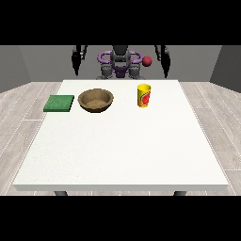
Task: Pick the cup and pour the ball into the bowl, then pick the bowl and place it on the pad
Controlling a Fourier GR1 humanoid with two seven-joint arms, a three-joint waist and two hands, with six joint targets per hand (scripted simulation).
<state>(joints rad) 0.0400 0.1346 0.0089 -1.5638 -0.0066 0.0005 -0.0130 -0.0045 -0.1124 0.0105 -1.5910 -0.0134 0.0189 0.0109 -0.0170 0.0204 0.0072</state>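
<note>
A large white rectangular bench (122,146) fills most of the front view, with the robot small behind its far edge. Three things stand on the far part of the bench, in a rough row. At the view's left lies a flat green square pad (59,103), close to the bench's left edge. Just to the right of it, apart from it by a narrow strip of white surface, sits a shallow brown round bowl (96,100), upright, its inside showing nothing but its own brown bottom. Further to the right, well apart from the bowl, stands a yellow cup with a red mark on its side (144,95), upright on the bench.

A small red ball (147,60) shows above and behind the cup, near the robot's shoulder height and clear of the bench; whether it touches anything cannot be told from this view.

Both arms hang down beside the robot's body, behind the far edge of the bench. The hand at the view's left (75,61) is a dark narrow shape pointing downward, well away from the pad and bowl. The hand at the view's right (165,63) hangs the same way, beyond the cup and touching nothing. Both are too small and dark here to tell whether their fingers are spread or closed. Neither hand holds the cup, the bowl or the ball.
</note>
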